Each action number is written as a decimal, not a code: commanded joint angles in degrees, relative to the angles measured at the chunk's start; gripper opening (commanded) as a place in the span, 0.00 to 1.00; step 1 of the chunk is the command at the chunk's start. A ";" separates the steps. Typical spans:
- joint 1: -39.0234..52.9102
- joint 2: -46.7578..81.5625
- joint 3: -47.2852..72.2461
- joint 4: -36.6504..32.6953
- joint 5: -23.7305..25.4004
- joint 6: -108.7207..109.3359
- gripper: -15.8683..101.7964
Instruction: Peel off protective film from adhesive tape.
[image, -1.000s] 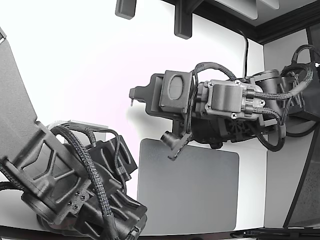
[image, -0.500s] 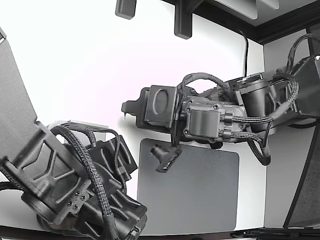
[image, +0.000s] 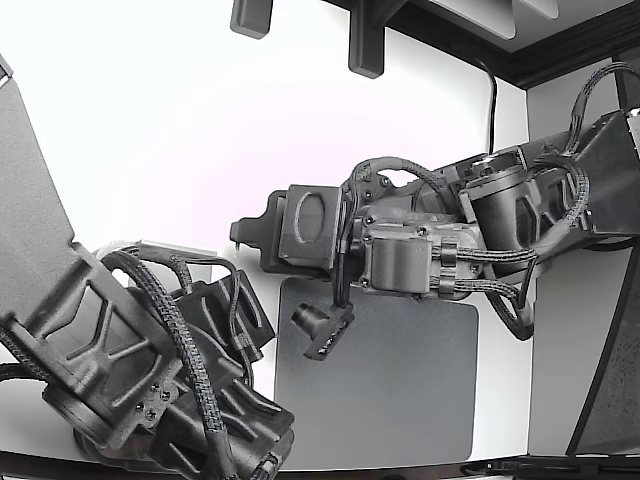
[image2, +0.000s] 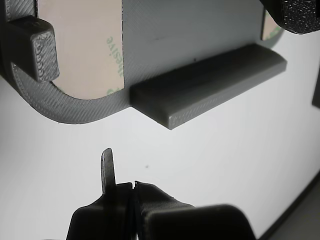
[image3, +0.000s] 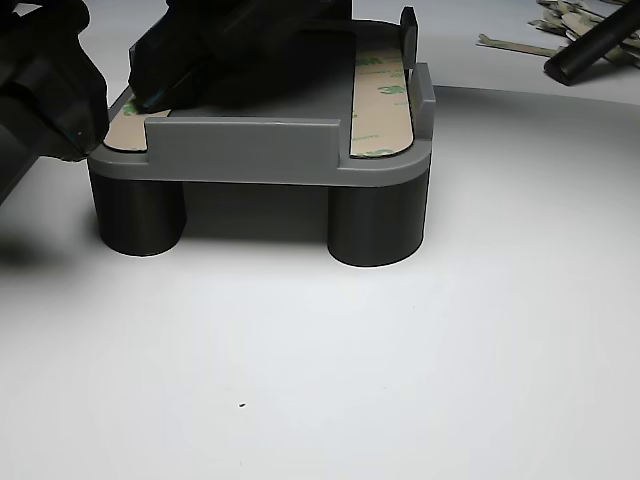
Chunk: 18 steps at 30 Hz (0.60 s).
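White tabletop carries a grey fixture whose tan tape strip lies at eleven o'clock from the gripper. Its jaws look pinched together with nothing between them, short of the film. This seems the approach; next, parting the jaws over a liner edge.

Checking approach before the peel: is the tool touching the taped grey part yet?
Apart. The wrist view shows bare white table between the tool tips and the grey part; the tape strip lies beyond, untouched.
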 joint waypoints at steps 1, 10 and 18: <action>-0.26 0.70 -0.97 -0.70 0.44 0.44 0.04; 0.00 -2.99 -2.29 -2.11 1.41 2.20 0.04; 0.79 -4.92 -4.31 -1.32 2.02 3.69 0.04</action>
